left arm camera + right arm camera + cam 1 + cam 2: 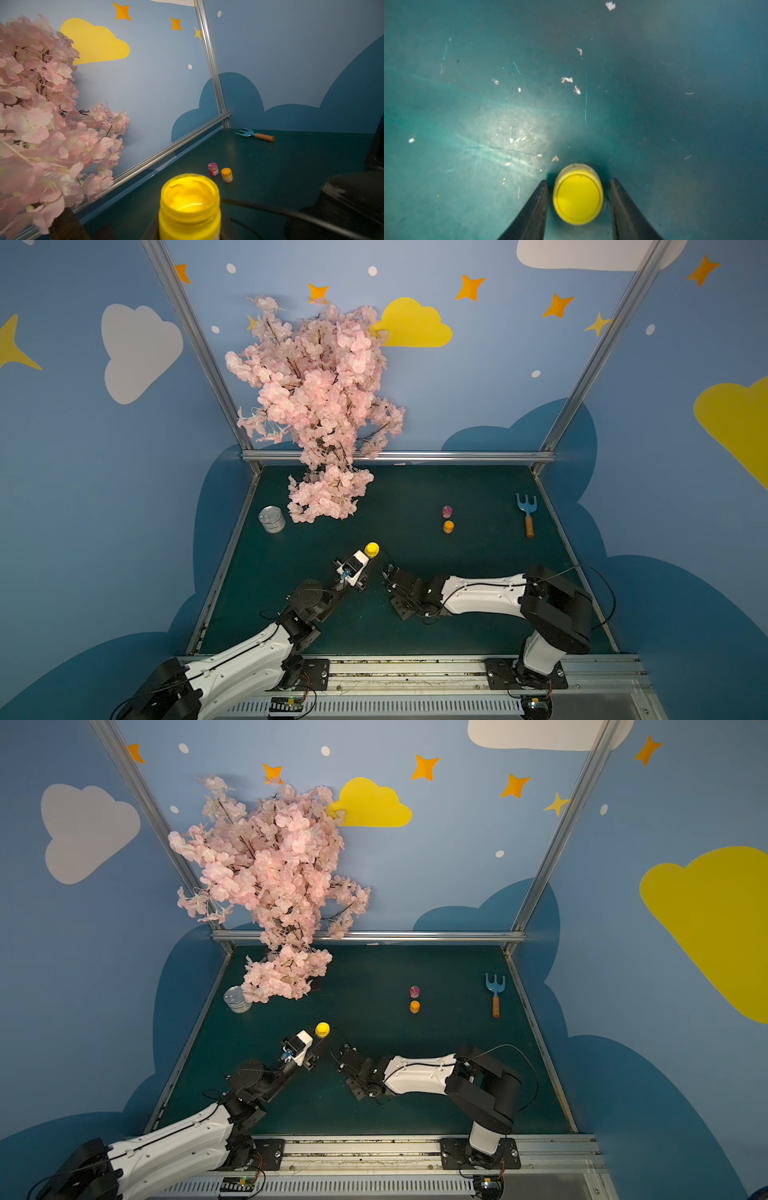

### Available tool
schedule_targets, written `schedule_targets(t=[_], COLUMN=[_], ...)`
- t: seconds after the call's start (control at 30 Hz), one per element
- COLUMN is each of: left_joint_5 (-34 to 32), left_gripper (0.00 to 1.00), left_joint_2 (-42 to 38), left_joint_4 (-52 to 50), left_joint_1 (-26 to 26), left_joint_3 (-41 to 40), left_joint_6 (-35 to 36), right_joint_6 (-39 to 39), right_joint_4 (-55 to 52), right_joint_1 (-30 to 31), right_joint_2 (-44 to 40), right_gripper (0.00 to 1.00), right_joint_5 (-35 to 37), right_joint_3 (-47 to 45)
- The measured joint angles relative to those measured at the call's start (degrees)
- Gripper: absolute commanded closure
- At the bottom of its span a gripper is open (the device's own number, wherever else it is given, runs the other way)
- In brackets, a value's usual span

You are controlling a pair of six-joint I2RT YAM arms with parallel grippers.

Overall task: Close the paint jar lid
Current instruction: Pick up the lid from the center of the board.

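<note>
Plainly, everything turns on how the yellow lid [578,199] lies to the right gripper [578,181]. In the right wrist view it rests flat on the green table [675,104], smooth face up, squarely between the two black fingers [533,207]. There is a thin gap on one side and a like one on the other, so the jaws stand open around it and grip nothing. The open yellow paint jar [371,549] stands upright, mouth upward, at the tip of the left gripper [365,560]. That gripper seems closed narrowly on the jar's lower body, though the left wrist view shows its fingers only as dark slivers. In both top views the right gripper hangs just beside the jar, toward the robot and to its right, hiding the lid beneath it. The right arm is therefore the nearer one; by this reading it need only close, lift, and carry the lid level the short way to the jar's mouth.
</note>
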Motion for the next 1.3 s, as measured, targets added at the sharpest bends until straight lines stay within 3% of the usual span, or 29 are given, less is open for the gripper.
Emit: schedule_targets(t=[0.77,1.3], left_joint_5=[0.02,0.17], left_gripper=[0.65,0.64], left_joint_2=[0.52,0.94], left_joint_4=[-0.02,-0.02], left_joint_1=[0.0,0.02], left_joint_3=[0.0,0.0], left_joint_6=[0.0,0.0], right_joint_6=[-0.04,-0.04], right_joint_4=[0.55,0.79], right_joint_1=[0.0,0.0], right_joint_2=[-0.11,-0.42], right_gripper=[0.56,0.69], right_joint_5=[-0.5,-0.48], right_joint_3=[0.0,0.0])
